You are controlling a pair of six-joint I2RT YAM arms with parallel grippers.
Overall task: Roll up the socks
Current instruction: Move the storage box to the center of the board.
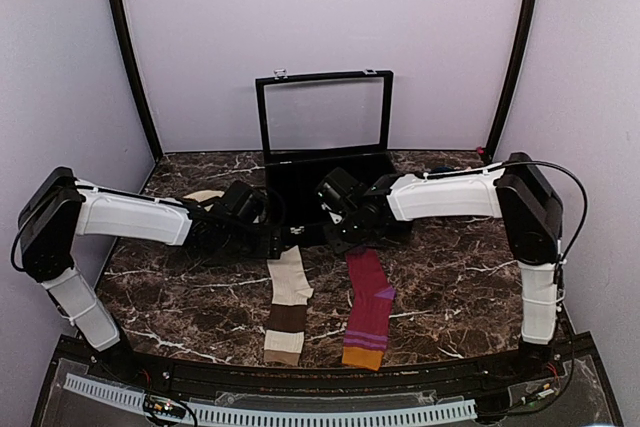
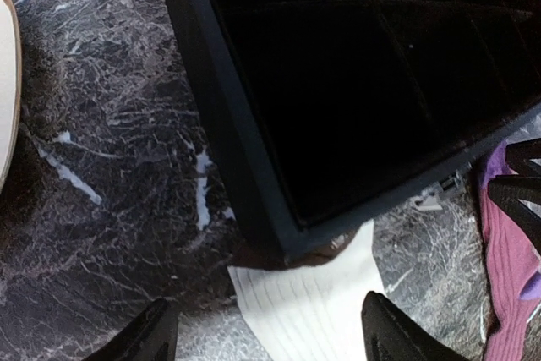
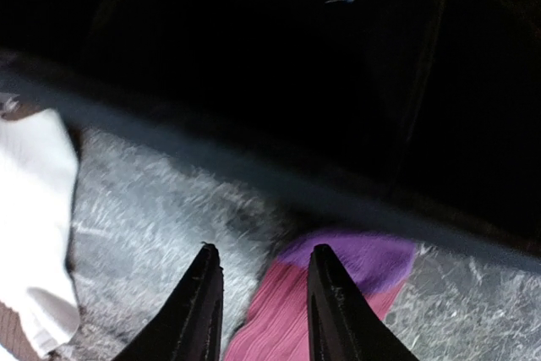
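Two white-shelled arms (image 1: 130, 217), black joints (image 1: 45, 222)

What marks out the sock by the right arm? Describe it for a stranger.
Find the open black case at the back of the marble table. Flat in front of it, on the right arm's side, lies the magenta sock. Its purple patches and orange cuff set it apart from the cream sock beside it, which has brown bands.

The left end effector (image 2: 266, 319) gapes wide, the right end effector (image 3: 264, 255) half-parted.
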